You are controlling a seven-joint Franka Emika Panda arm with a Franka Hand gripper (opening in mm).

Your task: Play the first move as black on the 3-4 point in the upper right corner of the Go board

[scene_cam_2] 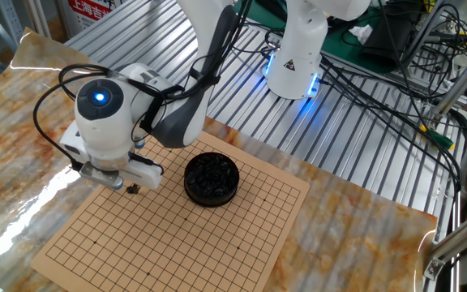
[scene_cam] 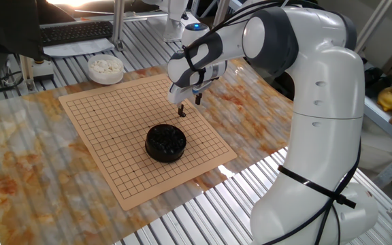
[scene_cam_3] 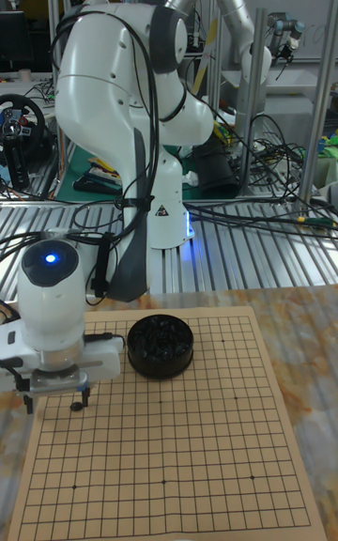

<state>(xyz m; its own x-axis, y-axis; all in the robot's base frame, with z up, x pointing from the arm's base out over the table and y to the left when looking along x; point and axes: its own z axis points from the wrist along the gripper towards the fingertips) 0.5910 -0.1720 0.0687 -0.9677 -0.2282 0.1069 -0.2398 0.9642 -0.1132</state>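
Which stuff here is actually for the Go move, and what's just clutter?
For the job:
Go board
bowl of black stones
gripper, hovering over the board

Lying about:
bowl of white stones
keyboard
cables

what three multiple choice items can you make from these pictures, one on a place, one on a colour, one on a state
1. Where does the black bowl stand?
A. on the Go board
B. on the metal slats
C. beside the keyboard

2. What colour are the stones in the bowl off the board?
A. black
B. white
C. red

3. How is the tool placed?
A. inside the black bowl
B. low over the board, away from both bowls
C. raised far above the arm's base

Answers: 1 A, the bowl sits on the grid lines. 2 B, that bowl past the board's edge holds white pieces. 3 B, its fingertips hang just above the grid beside the black bowl.
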